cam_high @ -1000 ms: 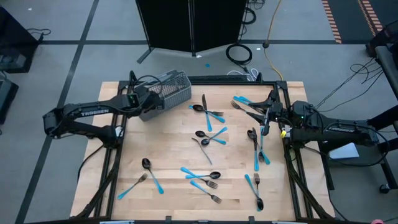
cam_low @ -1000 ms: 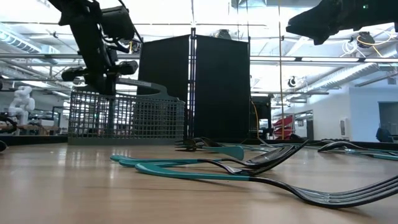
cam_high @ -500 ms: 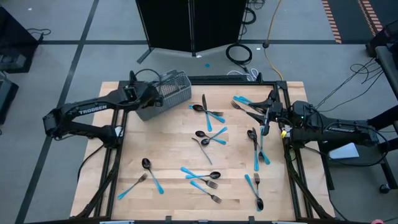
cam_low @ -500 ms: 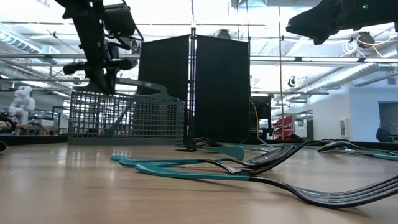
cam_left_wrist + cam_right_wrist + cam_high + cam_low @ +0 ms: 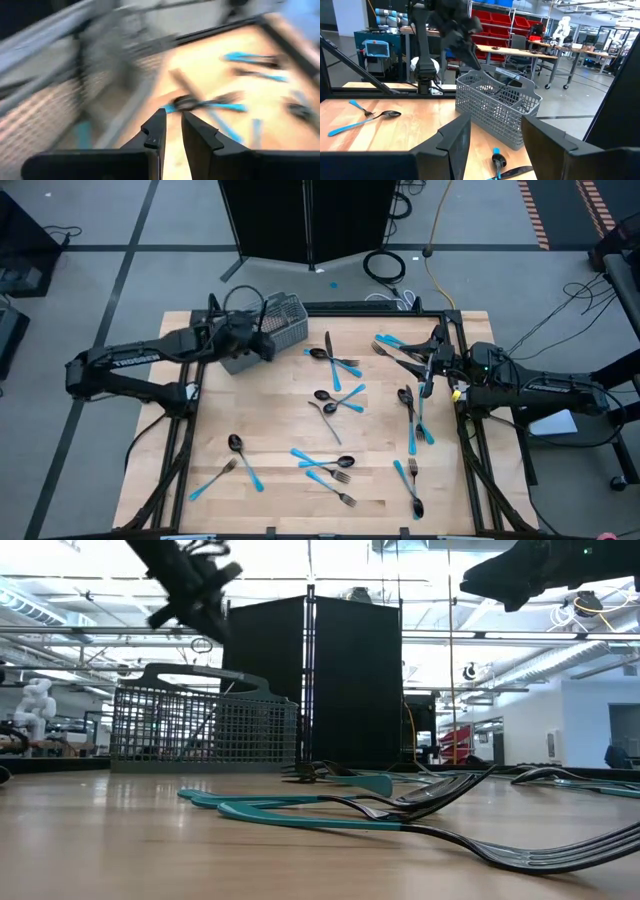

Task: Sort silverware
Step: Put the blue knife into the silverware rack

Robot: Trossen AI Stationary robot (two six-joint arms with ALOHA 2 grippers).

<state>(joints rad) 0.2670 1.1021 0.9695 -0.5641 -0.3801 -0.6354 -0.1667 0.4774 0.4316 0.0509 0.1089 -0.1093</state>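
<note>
The silverware, forks, spoons and knives with light-blue handles, lies scattered flat on the wooden table: a cluster at mid-table, one near the front, and more along the right side. A grey wire-mesh basket stands at the far left. My left gripper hangs above the basket's near right corner. Its fingers stand a narrow gap apart with nothing between them. My right gripper waits level over the table's right side, open and empty.
The basket has a tall arched handle. Several pieces lie under and in front of my right gripper. Black frame rails edge the table, and a black cabinet stands beyond its far edge. A spoon and a fork lie at the left front.
My left gripper has risen from just over the basket's rim to well above it. It has also shifted toward the table's right edge and rolled about its own axis. The gap between its fingers looks the same, and no piece of silverware has moved.
</note>
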